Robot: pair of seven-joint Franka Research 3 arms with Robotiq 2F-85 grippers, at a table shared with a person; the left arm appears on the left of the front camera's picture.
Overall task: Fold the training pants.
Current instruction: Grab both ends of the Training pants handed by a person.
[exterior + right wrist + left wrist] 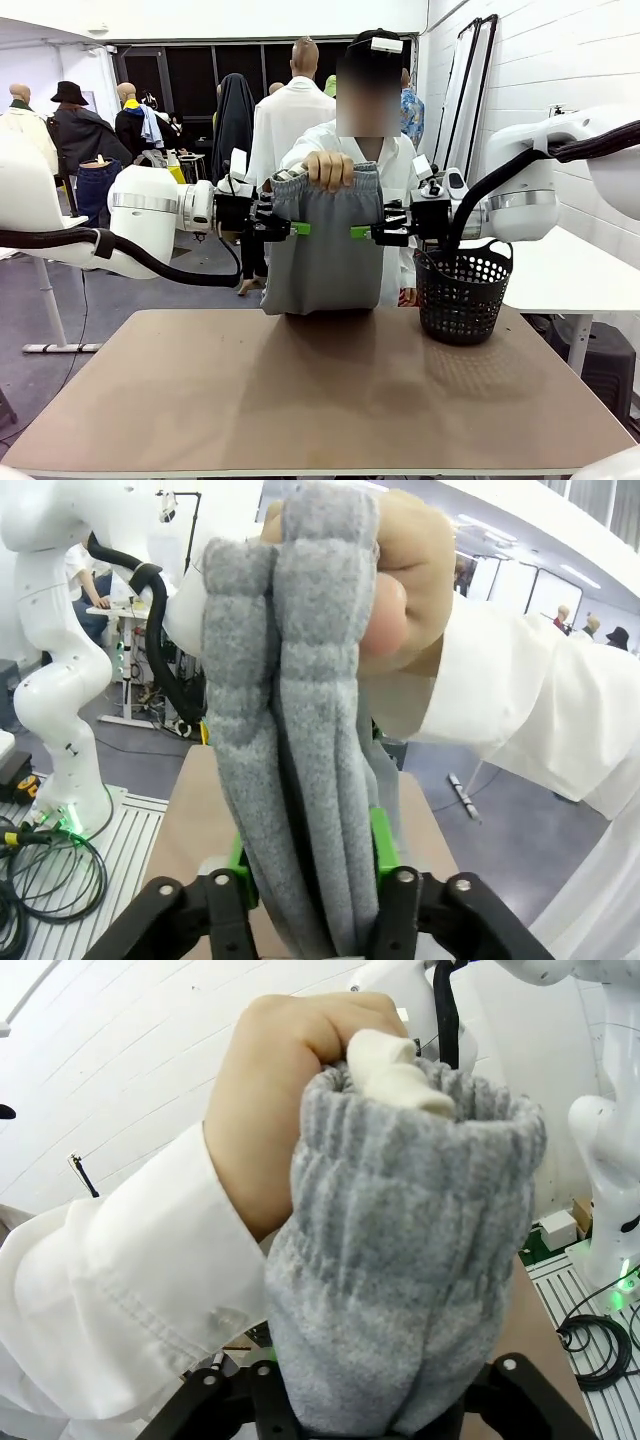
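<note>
The light grey training pants (323,255) hang folded lengthwise above the far edge of the table, their lower end resting on it. A person's hand (330,168) grips the gathered waistband from above. My left gripper (291,228) is shut on the pants' left edge and my right gripper (361,232) is shut on the right edge, both at mid-height. In the left wrist view the pants (400,1260) rise from between my fingers, with the hand (270,1110) beside the waistband. In the right wrist view the green pads (382,842) pinch the bunched fabric (300,730) of the pants.
A black perforated basket (462,295) stands at the table's far right corner, just under my right arm. The brown table (320,400) stretches bare toward me. The person in a white coat stands directly behind the pants.
</note>
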